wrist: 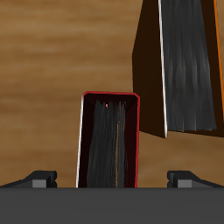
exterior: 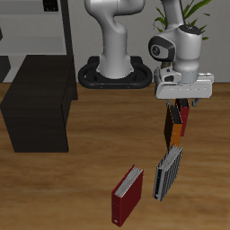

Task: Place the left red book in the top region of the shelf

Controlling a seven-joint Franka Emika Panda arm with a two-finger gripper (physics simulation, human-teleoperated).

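Hovering over the left red book (wrist: 110,140)

My gripper (exterior: 182,103) is sitting right above it, fingers looking spread and empty, I think. It's standing upright beside the orange book (wrist: 188,66), well apart from the shelf (exterior: 38,103).

Claw (exterior: 177,105) downward, fingers (wrist: 38,178) spread

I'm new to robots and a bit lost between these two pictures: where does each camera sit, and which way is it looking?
Exterior view: sits in front of and above the table, facing back at the robot; shows part of the arm and the black shelf.
Wrist view: rides on the hand, looking down; shows only its open fingers, either side of a standing red book.
Shared: that red book and the orange book beside it.
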